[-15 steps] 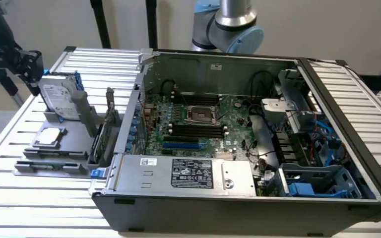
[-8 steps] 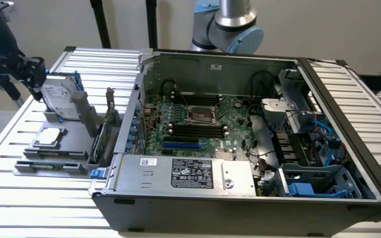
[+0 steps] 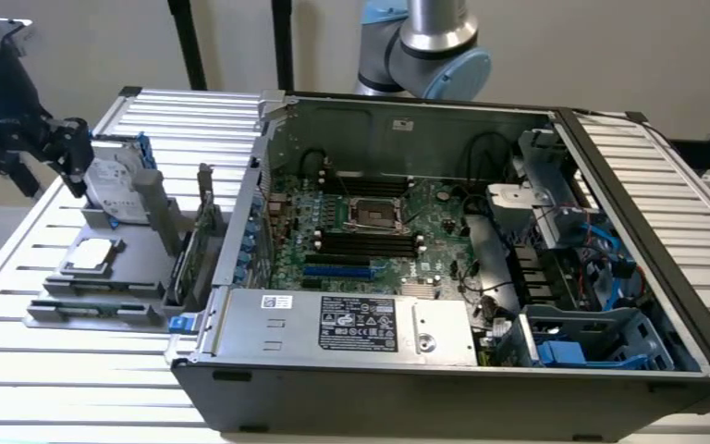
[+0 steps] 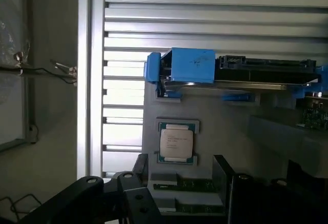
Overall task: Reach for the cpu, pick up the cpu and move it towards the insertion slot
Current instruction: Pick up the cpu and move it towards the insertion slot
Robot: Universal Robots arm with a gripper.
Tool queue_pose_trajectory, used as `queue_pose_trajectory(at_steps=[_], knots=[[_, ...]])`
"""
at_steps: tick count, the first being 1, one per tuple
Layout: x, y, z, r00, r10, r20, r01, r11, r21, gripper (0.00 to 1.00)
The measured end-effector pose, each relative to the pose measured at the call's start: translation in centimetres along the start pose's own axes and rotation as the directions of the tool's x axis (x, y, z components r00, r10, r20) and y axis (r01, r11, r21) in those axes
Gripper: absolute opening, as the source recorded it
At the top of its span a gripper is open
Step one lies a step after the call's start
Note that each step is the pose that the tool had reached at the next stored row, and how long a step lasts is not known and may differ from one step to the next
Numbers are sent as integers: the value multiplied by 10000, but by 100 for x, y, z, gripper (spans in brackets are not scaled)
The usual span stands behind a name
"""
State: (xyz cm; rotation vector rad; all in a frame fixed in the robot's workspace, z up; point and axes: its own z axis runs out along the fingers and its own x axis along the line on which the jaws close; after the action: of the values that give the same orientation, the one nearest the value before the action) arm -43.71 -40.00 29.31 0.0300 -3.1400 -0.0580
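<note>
While the hand (image 3: 69,153) hangs spread and empty at the exterior view's upper left, the cpu (image 3: 92,256) lies flat in its grey holder (image 3: 133,248) lower in frame, near the hand, well apart from the insertion slot (image 3: 377,214) at centre.

Space above the cpu (image 3: 93,255) is unobstructed. The upright hard drive (image 3: 116,190) stands just beside it. The insertion slot (image 3: 376,215) lies open from above, between memory slots (image 3: 361,242).

One cpu (image 4: 176,142), one insertion slot (image 3: 376,214), one hard drive (image 3: 115,190) with blue rails, one open computer case (image 3: 454,393).
</note>
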Motion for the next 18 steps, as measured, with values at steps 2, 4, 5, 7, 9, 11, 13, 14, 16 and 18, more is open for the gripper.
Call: queue_pose_trajectory(at_steps=[2, 4, 5, 7, 9, 11, 13, 14, 16, 18], knots=[[0, -7, 35, 10000, 0, -1, 0, 10000, 1, 62], [0, -14, 71, 10000, 0, 0, 0, 10000, 0, 62], [0, -18, 89, 10000, 1, 0, -1, 10000, 0, 62], [0, -25, 126, 10000, 0, 0, 0, 10000, 0, 62], [0, -31, 162, 10000, 0, 0, 0, 10000, 0, 62], [1, -35, 198, 10000, 0, 0, 0, 10000, 0, 62], [0, -39, 234, 10000, 0, 0, 0, 10000, 0, 62], [0, -40, 252, 10000, 0, -1, 0, 10000, 0, 62], [0, -44, 288, 10000, 0, -1, 0, 10000, 0, 62], [0, -48, 326, 10000, 0, 0, 0, 10000, 1, 62]])
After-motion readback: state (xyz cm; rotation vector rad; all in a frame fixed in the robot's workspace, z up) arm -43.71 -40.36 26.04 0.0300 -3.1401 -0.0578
